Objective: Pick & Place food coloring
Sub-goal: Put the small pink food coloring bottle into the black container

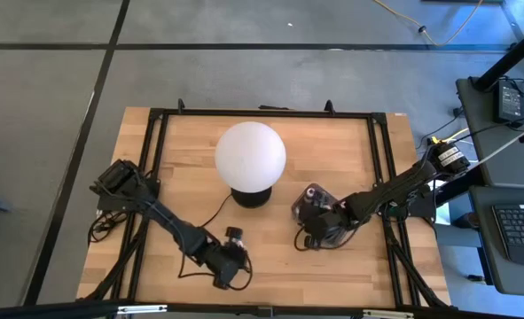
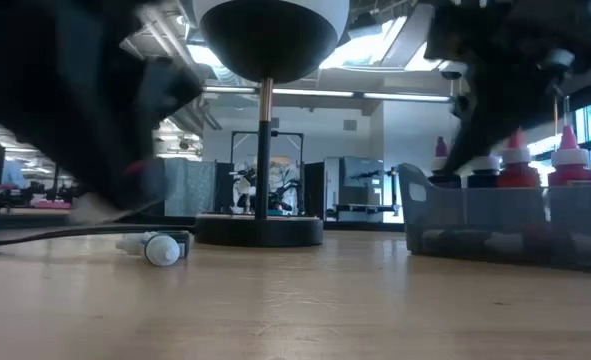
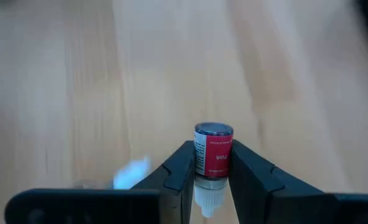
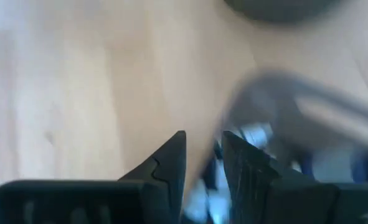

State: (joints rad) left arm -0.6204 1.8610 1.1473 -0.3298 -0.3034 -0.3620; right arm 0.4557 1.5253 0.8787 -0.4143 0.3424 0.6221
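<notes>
My left gripper [image 1: 234,243] stands near the table's front edge, left of centre, shut on a small food coloring bottle [image 3: 213,149] with a red label and a pale pointed tip. A dark translucent tray [image 1: 319,213] stands right of centre. Several more bottles [image 2: 520,165] with red and pale tops stand upright in the tray [image 2: 505,225]. My right gripper [image 1: 317,228] hangs over the tray's near left part. The right wrist view is too smeared to show what lies under it. My left gripper pinches the bottle's round labelled body [image 3: 200,159] between its two fingers [image 3: 179,171]. They slant down from the table's left and near side and lie along the bottle. Its flat base points away from the wrist, its pale tip [image 3: 207,199] toward it. It looks clear of the wood.
A big white globe lamp [image 1: 250,155] on a dark round base [image 2: 263,231] stands at mid-table between the arms. Its cord [image 2: 55,235] runs to the left. A small pale-ended thing [image 2: 162,249] lies beside the cord. Bare wood lies along the front edge.
</notes>
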